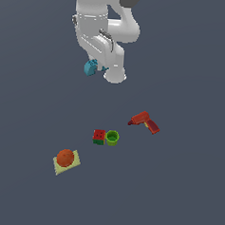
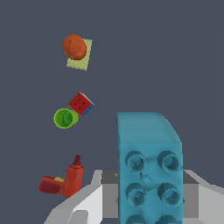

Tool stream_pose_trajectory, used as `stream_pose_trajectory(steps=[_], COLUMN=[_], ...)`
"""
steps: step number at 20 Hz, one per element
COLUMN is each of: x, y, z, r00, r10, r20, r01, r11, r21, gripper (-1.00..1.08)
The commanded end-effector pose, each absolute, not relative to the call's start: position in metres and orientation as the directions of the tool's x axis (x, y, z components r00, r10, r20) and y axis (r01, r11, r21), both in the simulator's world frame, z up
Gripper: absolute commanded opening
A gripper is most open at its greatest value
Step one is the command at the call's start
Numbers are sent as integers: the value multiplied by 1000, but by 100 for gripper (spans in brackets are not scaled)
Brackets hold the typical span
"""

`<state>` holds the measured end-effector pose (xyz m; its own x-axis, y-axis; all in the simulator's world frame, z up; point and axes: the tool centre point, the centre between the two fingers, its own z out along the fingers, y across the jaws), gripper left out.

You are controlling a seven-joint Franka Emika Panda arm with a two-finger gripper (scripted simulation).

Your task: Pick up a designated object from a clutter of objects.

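A: Exterior view first. White Franka arm (image 1: 103, 33) at top centre of frame, reaching down toward the dark grey floor (image 1: 184, 195).
B: And the gripper (image 1: 97, 68)?
A: Mostly hidden under the wrist there. Clamped on the teal toy brick (image 1: 91, 67), just a small blue bit peeking out at the arm's lower end, upper centre-left of frame. Looks held above the floor, well apart from the other items.
B: Confirmed in wrist view?
A: Yes. Teal toy brick (image 2: 149, 168) filling lower right of frame, studs facing the camera, sitting between the grey-white gripper (image 2: 146, 192) parts at the bottom edge. Fingers themselves not clearly seen; contact points hidden behind the brick.
B: Rest of the clutter?
A: Red toy drill (image 1: 145, 122) right of centre in exterior view, lying on its side. Red-and-green cube (image 1: 99, 137) at centre, green cup (image 1: 112, 137) just beside it on the exterior view's right, looks touching, opening up. Orange ball (image 1: 65, 157) lower left, resting on the pale yellow-green flat pad (image 1: 67, 163).
B: Same in wrist view?
A: Orange ball (image 2: 74, 47) on pad (image 2: 81, 59) at upper left, cube (image 2: 81, 104) and green cup (image 2: 65, 118) mid-left and touching, red toy drill (image 2: 65, 181) lower left. All well apart from the brick.
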<state>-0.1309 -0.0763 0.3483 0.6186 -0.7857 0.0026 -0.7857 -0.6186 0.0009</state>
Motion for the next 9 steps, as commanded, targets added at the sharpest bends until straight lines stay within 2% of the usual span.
stream_pose_trajectory(steps=[1,9], x=[-136,-142], y=[-72,-67], z=[359,373], r00=[619,619], r10=[-786,-786], r20=[2,1], r01=[-786,-786], r11=[-619,-619], r21=[1,1], gripper=[-100,-100])
